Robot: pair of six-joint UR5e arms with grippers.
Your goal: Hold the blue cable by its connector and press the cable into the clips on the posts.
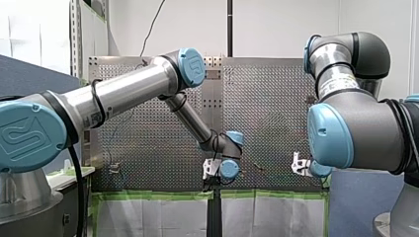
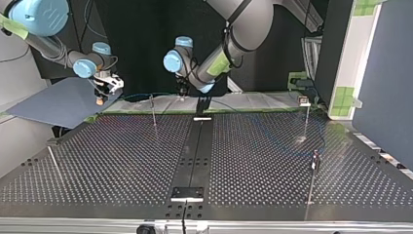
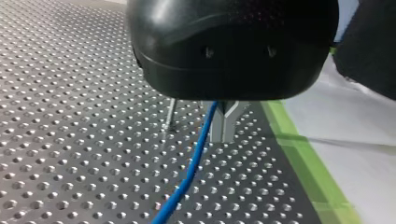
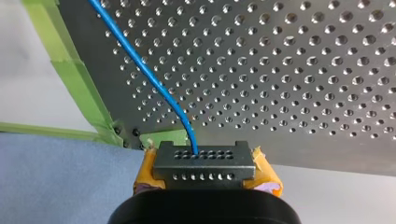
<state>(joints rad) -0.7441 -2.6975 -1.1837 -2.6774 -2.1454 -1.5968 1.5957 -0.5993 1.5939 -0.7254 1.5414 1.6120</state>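
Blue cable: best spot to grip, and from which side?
The connector, not the thin cord. It is a grey block with flat parallel ends; the blue cable leaves its front face, so come from behind, opposite that exit, one pad on each end. My right pincer holds it that way, yellow pads on both ends.

Two arms are reaching in, my left arm (image 2: 234, 34) and my right arm (image 2: 48, 46). Each is carrying one gripper, so two are showing: my left gripper (image 2: 181, 92) and my right gripper (image 2: 100, 101). One blue cable (image 4: 137, 60) is running into one grey connector (image 4: 204, 161), with two yellow pads (image 4: 267, 179) flanking it. In the top view four thin posts are standing: the far-left post (image 2: 153, 111), the near-left post (image 2: 55, 163), the far-right post (image 2: 307, 119) and the near-right post (image 2: 312, 178). Two perforated plates are lying side by side, the left plate (image 2: 122, 161) and the right plate (image 2: 263, 161).
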